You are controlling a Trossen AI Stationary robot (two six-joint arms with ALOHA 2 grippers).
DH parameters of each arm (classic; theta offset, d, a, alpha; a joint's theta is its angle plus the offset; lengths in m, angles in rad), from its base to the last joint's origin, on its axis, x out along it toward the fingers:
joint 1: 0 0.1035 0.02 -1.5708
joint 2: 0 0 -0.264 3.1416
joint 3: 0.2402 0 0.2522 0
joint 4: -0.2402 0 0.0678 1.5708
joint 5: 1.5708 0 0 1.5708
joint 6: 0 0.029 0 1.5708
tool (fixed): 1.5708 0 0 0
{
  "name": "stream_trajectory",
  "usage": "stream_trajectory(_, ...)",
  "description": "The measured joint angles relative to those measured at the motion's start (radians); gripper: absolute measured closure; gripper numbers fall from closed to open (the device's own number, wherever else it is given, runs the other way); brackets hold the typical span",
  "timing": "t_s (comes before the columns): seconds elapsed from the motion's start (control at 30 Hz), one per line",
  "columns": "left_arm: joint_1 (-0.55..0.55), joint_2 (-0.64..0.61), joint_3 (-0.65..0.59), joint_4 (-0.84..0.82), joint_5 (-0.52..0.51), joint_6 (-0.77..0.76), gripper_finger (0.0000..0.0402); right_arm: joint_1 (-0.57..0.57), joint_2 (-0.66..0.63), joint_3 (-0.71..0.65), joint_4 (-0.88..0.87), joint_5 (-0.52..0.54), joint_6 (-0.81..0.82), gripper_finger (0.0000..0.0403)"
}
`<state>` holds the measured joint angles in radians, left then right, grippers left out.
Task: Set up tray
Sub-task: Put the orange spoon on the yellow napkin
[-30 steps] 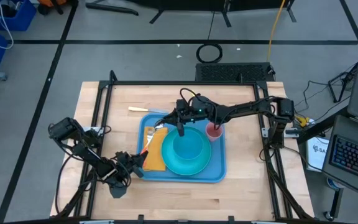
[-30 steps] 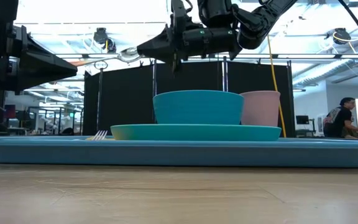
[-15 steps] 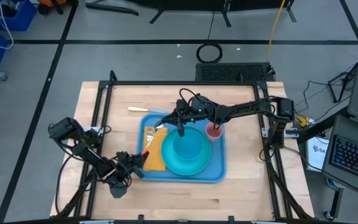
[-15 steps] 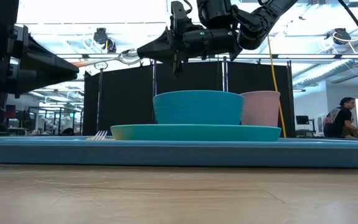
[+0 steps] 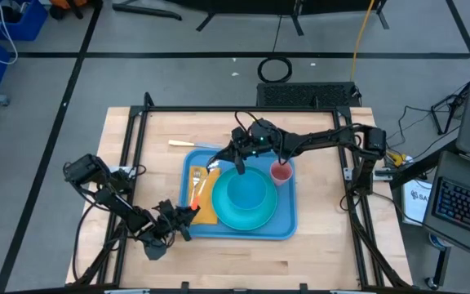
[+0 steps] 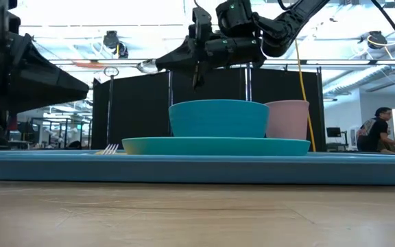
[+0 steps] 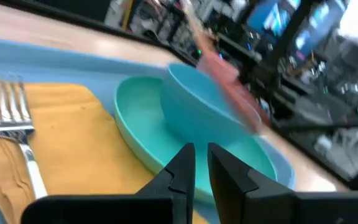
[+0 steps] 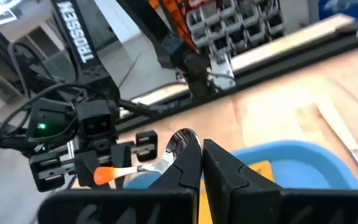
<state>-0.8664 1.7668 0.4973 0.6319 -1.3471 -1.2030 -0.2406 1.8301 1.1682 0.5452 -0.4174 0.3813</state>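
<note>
Left gripper (image 5: 179,222) over tray's edge, wooden table (image 5: 325,253).

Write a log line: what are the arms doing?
right gripper: holds spoon above tray | left gripper: at tray's corner | on tray: bowl, cup, fork

A teal bowl (image 5: 246,193) sits on a round teal plate (image 5: 247,214). At its one o'clock stands a pink cup (image 5: 281,172); at nine o'clock a fork (image 5: 196,187) lies on a yellow-orange napkin (image 5: 203,204). A person (image 6: 378,130) sits far behind.
</note>
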Motion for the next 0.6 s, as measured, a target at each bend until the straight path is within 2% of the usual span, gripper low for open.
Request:
stream_trajectory(0.2, -0.031, -0.031, 0.0, -0.002, 0.092, 0.111, 0.0355, 0.001, 0.0, 0.116, -0.238, -0.004, -0.053, 0.0403)
stream_trajectory(0.4, -0.103, -0.114, 0.0, -0.009, 0.094, 0.29, 0.0355, 0.021, -0.002, 0.236, -0.426, 0.046, -0.101, 0.0403)
stream_trajectory(0.6, -0.181, -0.196, 0.0, -0.007, 0.114, 0.517, 0.0355, 0.004, 0.0, 0.267, -0.491, 0.049, -0.106, 0.0403)
